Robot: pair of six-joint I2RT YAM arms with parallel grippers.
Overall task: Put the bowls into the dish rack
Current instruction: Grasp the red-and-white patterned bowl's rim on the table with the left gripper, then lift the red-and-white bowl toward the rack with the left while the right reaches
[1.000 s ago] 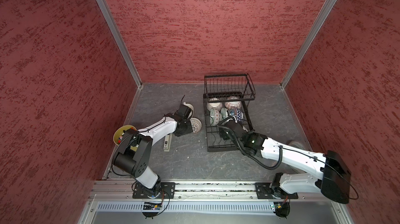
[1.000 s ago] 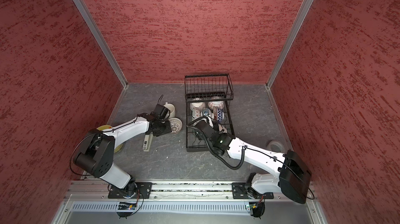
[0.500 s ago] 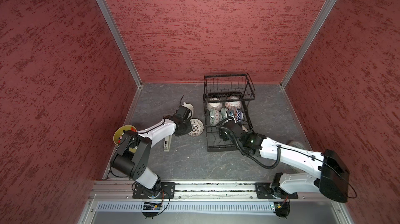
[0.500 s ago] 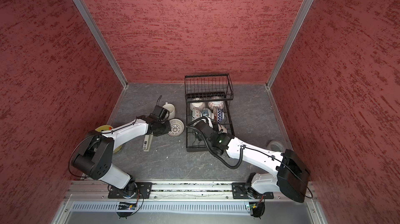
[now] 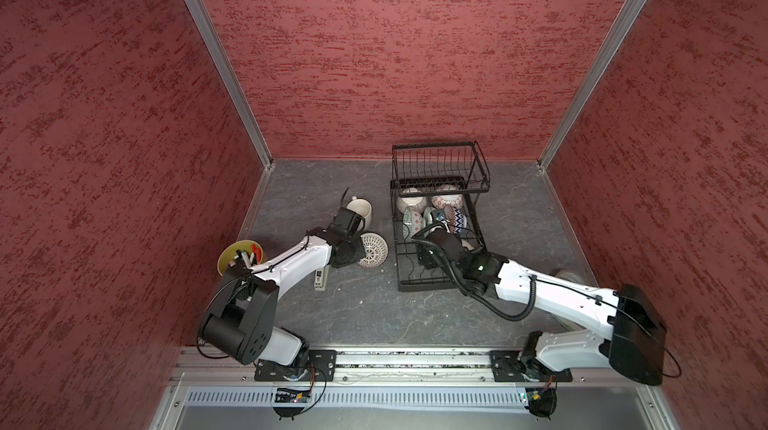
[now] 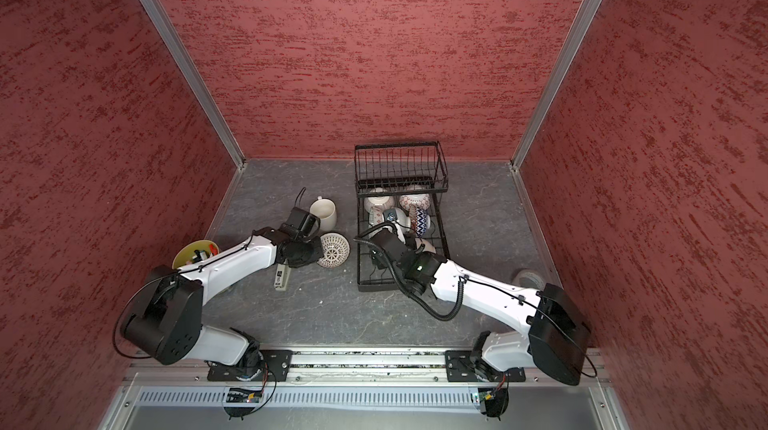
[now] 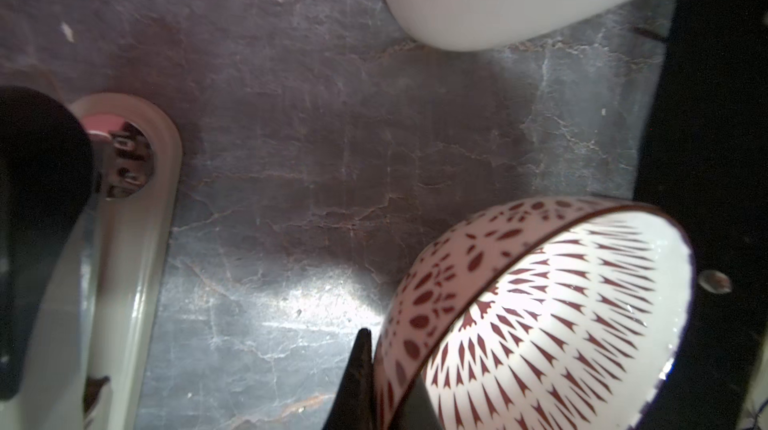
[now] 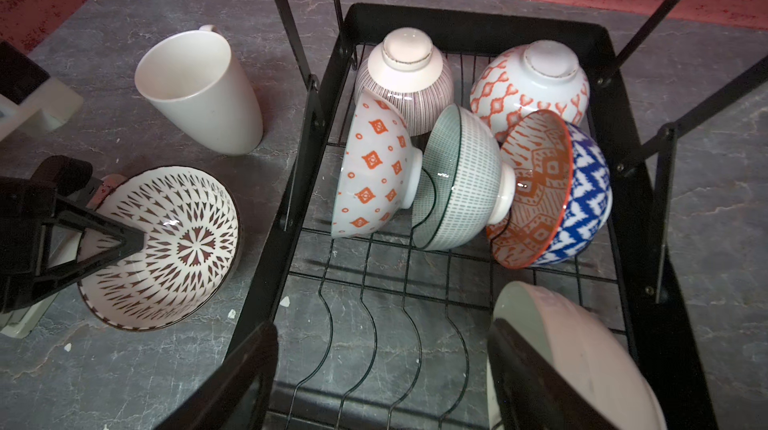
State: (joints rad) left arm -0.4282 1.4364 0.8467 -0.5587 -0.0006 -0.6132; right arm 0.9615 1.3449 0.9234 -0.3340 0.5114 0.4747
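Note:
A white bowl with a maroon pattern (image 5: pixel 372 250) (image 6: pixel 333 250) lies tipped on the floor left of the dish rack (image 5: pixel 436 284). My left gripper (image 7: pixel 386 369) is shut on its rim (image 7: pixel 540 324), one finger outside the wall and one inside. In the rack's lower tier rest several bowls: pink-striped (image 8: pixel 405 74), orange-lattice (image 8: pixel 532 79), orange-diamond (image 8: pixel 374 166), pale green (image 8: pixel 461 178) and navy with an orange inside (image 8: pixel 582 195). My right gripper (image 8: pixel 382 365) hangs open over the rack's wavy wires with nothing between its fingers. A pale bowl (image 8: pixel 582 349) stands right beside one finger.
A cream mug (image 5: pixel 360 207) stands just behind the left gripper. A yellow-green pot of markers (image 5: pixel 239 255) sits by the left wall and a small white stapler-like thing (image 5: pixel 321 279) lies under the left arm. A pale roll (image 5: pixel 567 276) lies right of the rack.
My left gripper has shut on the maroon-patterned bowl's rim, and the bowl has shifted slightly toward the front. The right arm has barely moved.

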